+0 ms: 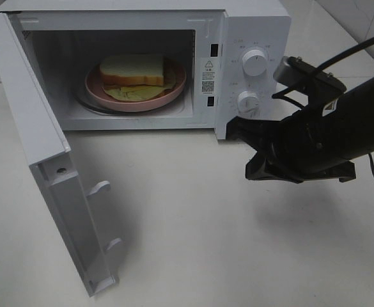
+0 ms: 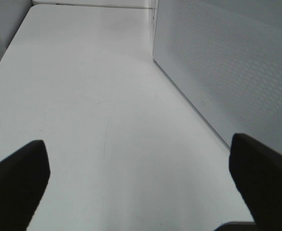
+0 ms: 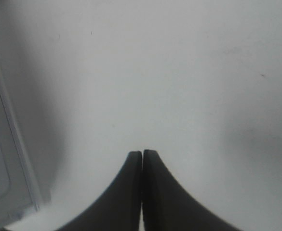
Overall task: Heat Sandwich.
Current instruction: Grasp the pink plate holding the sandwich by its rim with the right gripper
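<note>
The white desk point(image 1: 238, 243) carries a white microwave point(image 1: 250, 25) at twelve o'clock in the high view. Its door point(image 1: 39, 160) hangs fully open, swung out toward seven o'clock, with two latch hooks showing on the free edge. Inside the cavity sits the pink plate point(image 1: 174, 89), and the sandwich point(image 1: 132, 69) lies on it, so loading looks done and closing the door is probably the step in hand.

The right claw point(image 3: 141, 156) is pressed together and pinches nothing, hovering at three o'clock just beside the control panel. The left claw point(image 2: 137, 139) is spread wide and empty, over bare desk beside the outer face of the microwave's open door.

To close well, press on the door's outer face near the free edge. Follow its arc round the hinge and push until both hooks seat in their slots. Only then go for the lower knob point(image 1: 248, 102).
</note>
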`<state>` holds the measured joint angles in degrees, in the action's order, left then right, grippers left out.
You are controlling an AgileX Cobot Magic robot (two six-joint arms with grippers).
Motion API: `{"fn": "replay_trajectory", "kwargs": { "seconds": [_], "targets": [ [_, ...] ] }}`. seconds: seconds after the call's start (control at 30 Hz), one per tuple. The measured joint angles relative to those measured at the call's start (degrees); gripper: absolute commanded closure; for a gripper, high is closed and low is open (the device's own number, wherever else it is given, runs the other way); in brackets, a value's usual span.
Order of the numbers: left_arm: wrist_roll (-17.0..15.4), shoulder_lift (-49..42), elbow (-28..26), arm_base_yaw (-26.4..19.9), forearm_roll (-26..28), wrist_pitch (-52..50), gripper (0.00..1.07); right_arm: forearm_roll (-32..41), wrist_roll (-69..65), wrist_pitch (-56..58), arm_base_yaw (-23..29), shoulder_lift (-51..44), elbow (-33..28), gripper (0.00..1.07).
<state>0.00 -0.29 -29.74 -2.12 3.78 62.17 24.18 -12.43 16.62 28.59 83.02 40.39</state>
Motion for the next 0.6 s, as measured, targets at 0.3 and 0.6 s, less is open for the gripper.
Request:
{"fn": "replay_trajectory", "kwargs": {
  "seconds": [0.3,0.6],
  "targets": [
    [0.0,0.0,0.0,0.0,0.0,0.0,0.10,-0.3,20.2,12.0,0.0,-0.1,0.0,1.01],
    [0.0,0.0,0.0,0.0,0.0,0.0,0.10,-6.8,35.6,22.6,0.0,-0.6,4.5,0.99]
  ]
}}
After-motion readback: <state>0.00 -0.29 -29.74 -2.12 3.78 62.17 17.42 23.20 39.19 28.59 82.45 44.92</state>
